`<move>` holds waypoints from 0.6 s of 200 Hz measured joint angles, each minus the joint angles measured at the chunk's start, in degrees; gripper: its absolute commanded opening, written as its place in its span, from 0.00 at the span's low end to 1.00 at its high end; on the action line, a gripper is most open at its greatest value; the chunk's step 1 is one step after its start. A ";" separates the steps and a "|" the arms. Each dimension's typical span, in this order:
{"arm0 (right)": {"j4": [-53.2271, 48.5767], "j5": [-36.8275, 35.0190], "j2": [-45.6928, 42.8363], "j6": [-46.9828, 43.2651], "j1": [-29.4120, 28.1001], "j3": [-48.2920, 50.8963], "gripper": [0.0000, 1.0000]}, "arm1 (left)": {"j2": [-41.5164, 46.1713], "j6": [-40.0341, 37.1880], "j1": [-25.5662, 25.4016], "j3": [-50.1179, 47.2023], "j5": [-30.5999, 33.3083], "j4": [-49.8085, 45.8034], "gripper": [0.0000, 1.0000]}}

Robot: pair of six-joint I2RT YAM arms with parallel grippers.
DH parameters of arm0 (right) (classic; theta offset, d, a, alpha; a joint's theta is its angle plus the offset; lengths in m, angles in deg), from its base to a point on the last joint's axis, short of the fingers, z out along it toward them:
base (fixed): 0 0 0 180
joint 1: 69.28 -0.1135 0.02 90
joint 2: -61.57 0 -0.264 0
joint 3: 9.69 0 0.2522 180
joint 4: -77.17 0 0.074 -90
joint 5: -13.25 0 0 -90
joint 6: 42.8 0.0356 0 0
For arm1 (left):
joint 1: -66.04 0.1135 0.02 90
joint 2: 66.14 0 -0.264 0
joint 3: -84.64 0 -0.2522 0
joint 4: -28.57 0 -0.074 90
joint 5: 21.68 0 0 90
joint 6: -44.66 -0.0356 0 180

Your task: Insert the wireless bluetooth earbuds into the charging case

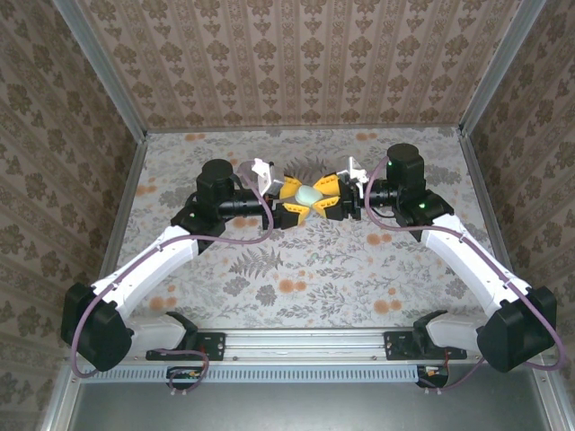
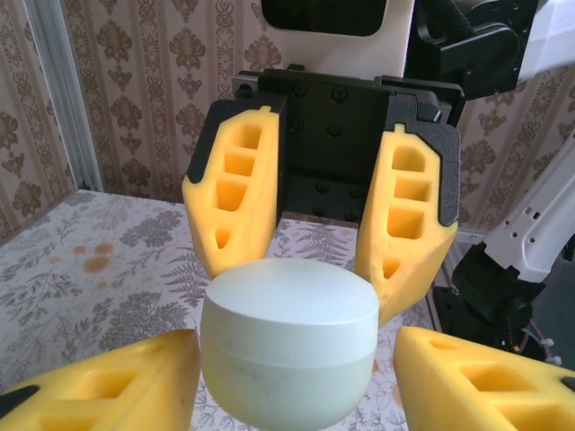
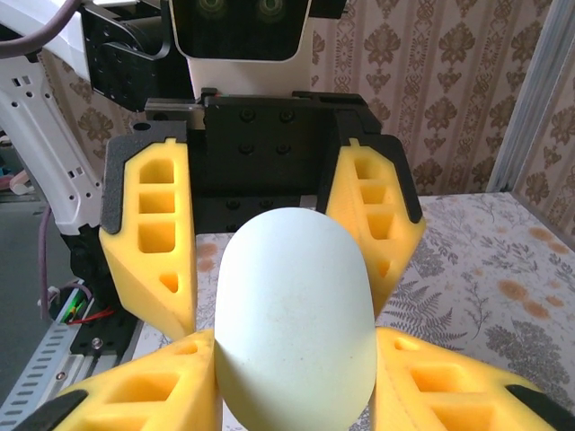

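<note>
— Yellow ribbed fingers (image 3: 135, 395) of the right gripper (image 3: 295, 350) press both flanks of the pale green, pebble-shaped plastic charging case (image 3: 295, 305); it is held, closed.
— And the left gripper (image 2: 296, 346)?
— Facing it, jaws half-wide around the same case; whether they pinch cannot be told.
— So the step?
— Probably opening it for the earbuds. One hand should hold one half firm while the other takes only the half across the seam (image 2: 287, 353), squarely.
— Beyond?
— Floral table (image 1: 359, 269) lies below both.
</note>
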 measured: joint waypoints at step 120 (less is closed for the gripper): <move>0.00 -0.59 0.00 -0.35 0.00 0.52 0.41 | -1.22 -1.42 -0.22 1.49 -0.07 -2.58 0.49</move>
